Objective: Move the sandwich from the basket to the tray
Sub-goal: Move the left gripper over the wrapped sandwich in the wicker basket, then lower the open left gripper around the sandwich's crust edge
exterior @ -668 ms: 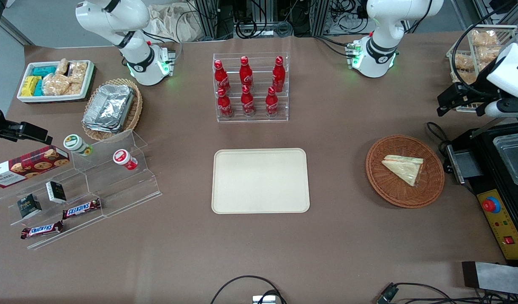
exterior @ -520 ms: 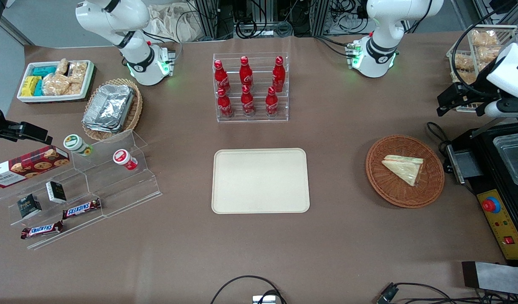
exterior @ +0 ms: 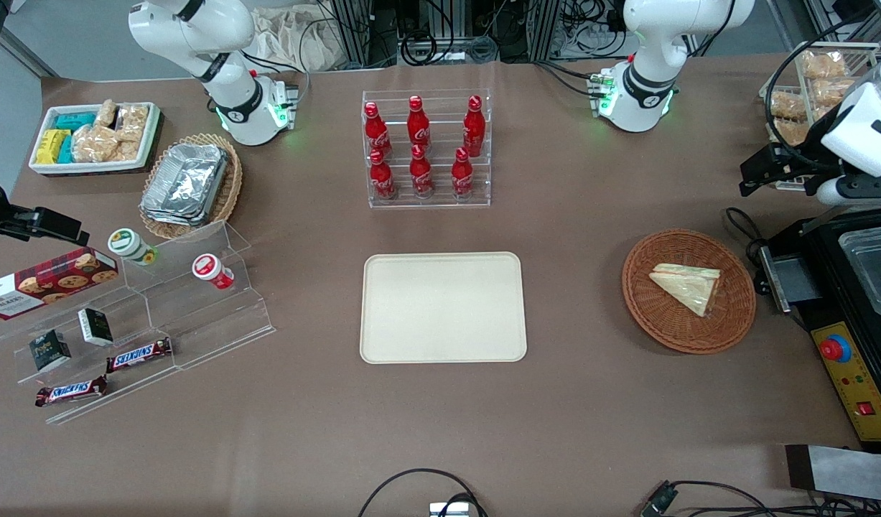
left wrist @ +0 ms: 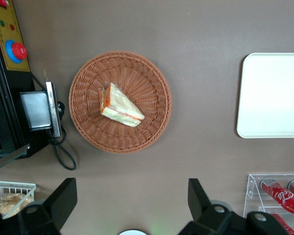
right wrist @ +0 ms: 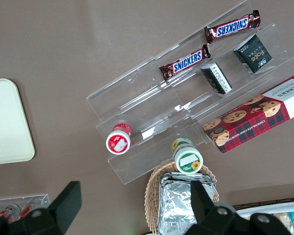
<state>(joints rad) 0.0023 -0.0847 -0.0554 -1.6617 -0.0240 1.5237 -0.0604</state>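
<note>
The sandwich (left wrist: pixel 120 105) lies in the wicker basket (exterior: pixel 688 291), its long axis slanting across it. The empty hand (left wrist: pixel 132 205), fingers spread wide, hangs high above the counter (exterior: pixel 569 402), farther from the front camera than the basket.

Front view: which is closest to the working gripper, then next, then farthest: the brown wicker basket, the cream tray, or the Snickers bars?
From the open gripper, high at the working arm's end:
1. Round reddish-brown wicker basket, nearer the camera than the gripper.
2. Flat cream plastic tray, mid-table.
3. Snickers bars, toward the parked arm's end.
</note>
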